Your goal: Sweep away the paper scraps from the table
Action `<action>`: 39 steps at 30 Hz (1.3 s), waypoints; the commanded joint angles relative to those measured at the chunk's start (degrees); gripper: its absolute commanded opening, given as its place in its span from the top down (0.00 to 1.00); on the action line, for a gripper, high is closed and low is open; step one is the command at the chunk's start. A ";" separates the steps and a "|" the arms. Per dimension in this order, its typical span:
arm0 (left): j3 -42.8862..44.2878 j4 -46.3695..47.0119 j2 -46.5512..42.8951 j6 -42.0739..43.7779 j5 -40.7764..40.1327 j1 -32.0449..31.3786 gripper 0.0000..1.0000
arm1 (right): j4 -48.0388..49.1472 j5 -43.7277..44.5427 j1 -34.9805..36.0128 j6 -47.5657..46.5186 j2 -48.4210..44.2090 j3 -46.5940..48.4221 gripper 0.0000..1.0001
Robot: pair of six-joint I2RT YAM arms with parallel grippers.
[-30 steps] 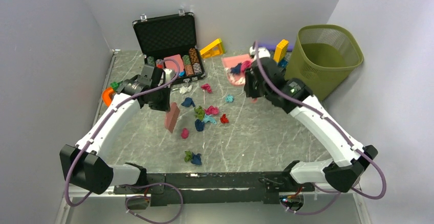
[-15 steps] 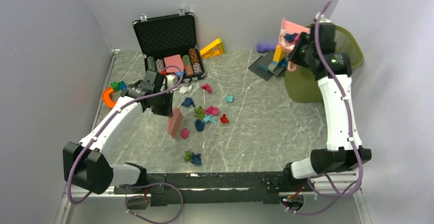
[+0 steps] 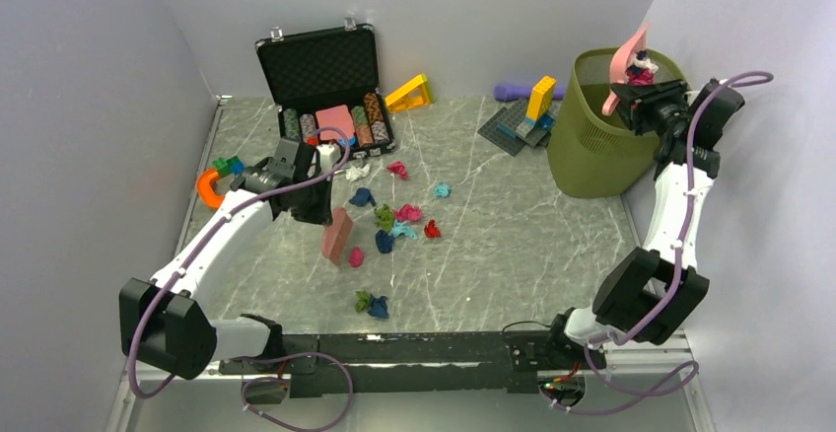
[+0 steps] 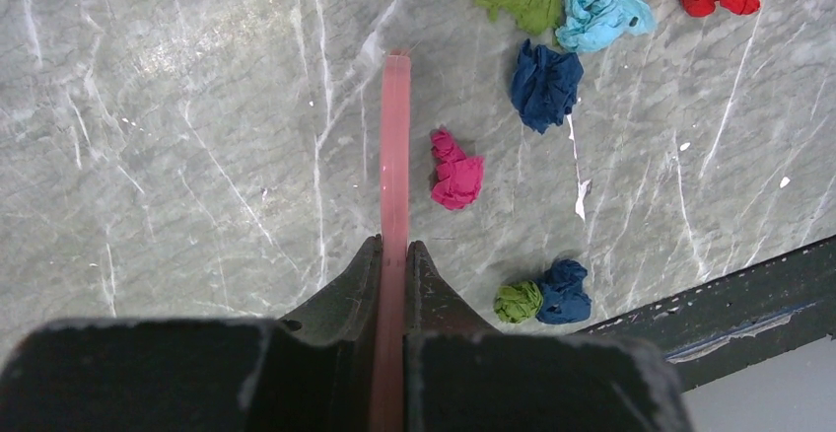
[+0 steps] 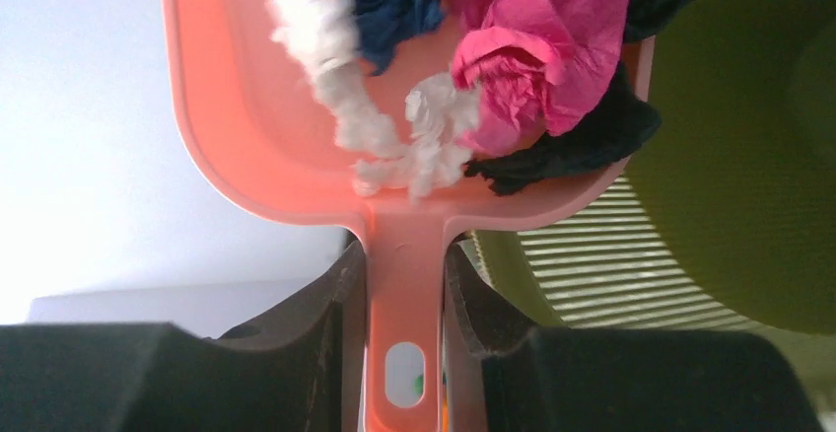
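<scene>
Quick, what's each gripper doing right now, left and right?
Left gripper: closed on the pink scraper.
Right gripper: closed on the handle of the pink dustpan, paper scraps in it, above the green bin.

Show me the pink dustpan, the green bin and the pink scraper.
pink dustpan (image 5: 251,146), right wrist view, bare floor of the pan.
green bin (image 3: 592,161), top external view, outer wall.
pink scraper (image 3: 335,235), top external view, middle of the blade.

Open table (image 3: 513,245) centre-right and lower middle of frame. Paper scraps (image 3: 384,217) clutter centre-left. Poker-chip case (image 3: 320,67) blocks upper left; green mesh bin (image 3: 592,151), toy blocks (image 3: 539,99) crowd upper right.
</scene>
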 commanded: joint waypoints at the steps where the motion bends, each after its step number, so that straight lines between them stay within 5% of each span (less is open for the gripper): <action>1: 0.06 1.56 -1.41 0.66 0.48 0.62 1.00 | 29.13 -15.67 -1.65 22.89 0.19 -3.72 1.00; 7: -0.08 1.56 -1.31 0.65 -0.08 1.01 1.00 | 58.40 -17.35 -3.23 43.94 1.47 -13.96 1.00; 17: -0.14 1.81 -2.62 0.80 -1.09 1.84 1.00 | 67.01 -18.14 -3.36 48.58 2.17 -17.66 1.00; 24: -0.80 3.24 -6.49 1.04 -0.88 2.42 1.00 | 56.00 -19.26 -3.40 37.79 -0.63 -14.12 1.00; 30: -1.86 4.80 -10.78 1.58 -1.11 2.50 1.00 | 32.59 -18.48 -0.98 12.92 -6.29 -5.96 1.00; 39: -3.85 8.47 -16.96 1.93 0.61 2.66 1.00 | 7.65 -8.15 17.47 -15.22 -12.72 -3.72 1.00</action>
